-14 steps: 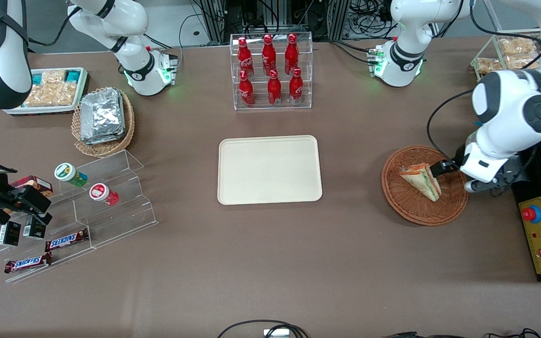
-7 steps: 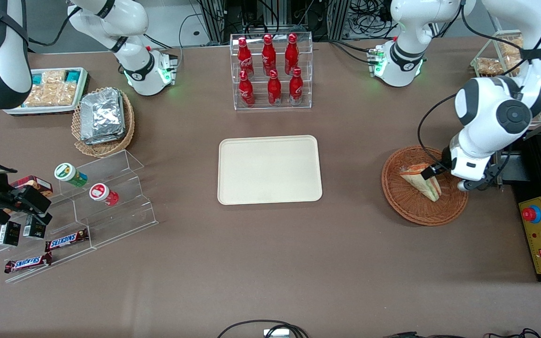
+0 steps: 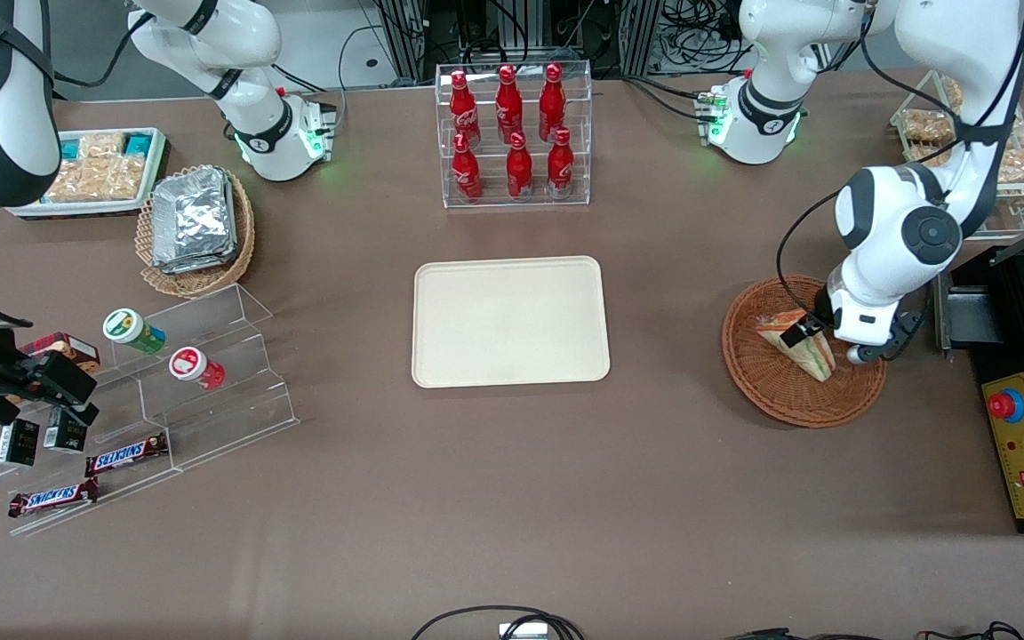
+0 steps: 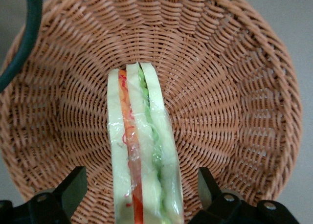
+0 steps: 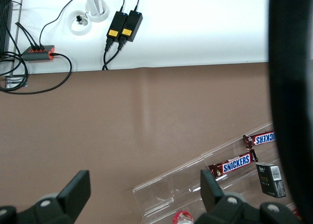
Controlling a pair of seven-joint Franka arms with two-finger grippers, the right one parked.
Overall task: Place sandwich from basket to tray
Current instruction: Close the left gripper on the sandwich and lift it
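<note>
A brown cloth covers the long table, with cable clutter and the arm bases along its edge farthest from the front camera. Seen from that camera, the cream tray (image 3: 510, 322) lies flat at the table's centre, bare, and the reddish wicker basket (image 3: 770, 387) sits at about three o'clock from it, toward the working arm's end and well apart. The sandwich (image 3: 810, 353) rests on the basket floor (image 4: 220, 87), standing on a cut edge so its green, orange and red layers face up at the wrist camera. In the front view its long axis runs roughly from ten o'clock to four o'clock, the broad end at ten and the narrow tip at four. The gripper (image 4: 142, 197) hangs low over the basket with its fingers (image 4: 73, 187) spread wide, one on each bread face, neither touching the wrap. That straddle likely sets the pads to close across the thin width, squeezing bread faces rather than filling edges. The grasp is not yet made; the sandwich lies free in the basket.
</note>
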